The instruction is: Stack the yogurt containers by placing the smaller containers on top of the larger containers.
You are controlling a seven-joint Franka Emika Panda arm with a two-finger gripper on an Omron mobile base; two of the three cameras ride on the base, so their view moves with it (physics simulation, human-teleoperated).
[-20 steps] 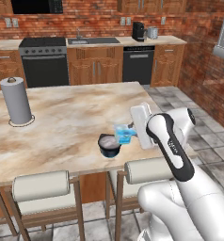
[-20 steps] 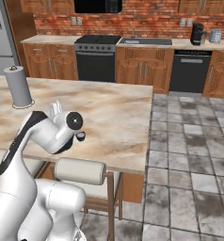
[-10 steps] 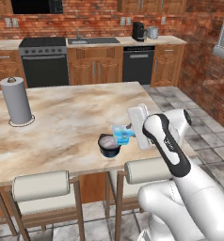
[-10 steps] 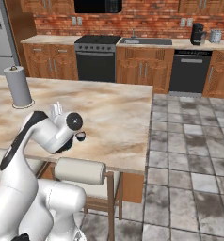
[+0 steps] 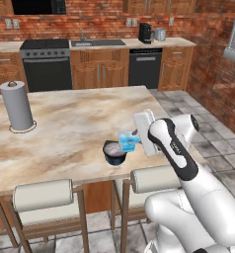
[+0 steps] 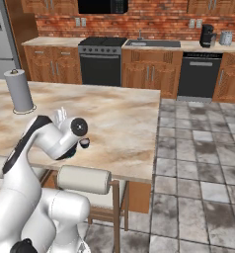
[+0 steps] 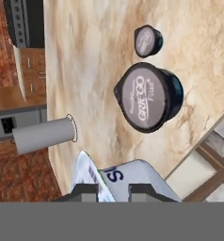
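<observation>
- From my remote station, I see the white arm reach over the marble island counter (image 5: 65, 128), its gripper (image 5: 131, 140) pinching the light-blue yogurt cup (image 5: 126, 141) between its two fingers.
- I see the cup held in the air, just above and slightly to the right of the navy yogurt tub (image 5: 114, 152) in the left base view.
- The tub sits on the counter near the front edge, above the gap between two cushioned stools (image 5: 43, 194).
- In the hand view, the cup (image 7: 128, 181) rests between the dark fingertips (image 7: 85, 191), its printed white-and-blue side facing the camera.
- In that view I see the tub (image 7: 149, 97) from above, its greyish foil lid printed with "GRIEGO" and a small tab jutting from the rim.
- A tiny dark-rimmed yogurt pot (image 7: 148, 41) stands on the marble close to the tub, apart from it.
- In the right base view the same pot (image 6: 84, 143) shows just beside the arm's wrist.
- A tall grey paper-towel roll (image 5: 16, 105) stands upright at the counter's far left, well apart from the cups.
- Behind the island I see a black stove (image 5: 46, 64), a dishwasher (image 5: 145, 68) and a brick wall (image 5: 99, 15).
</observation>
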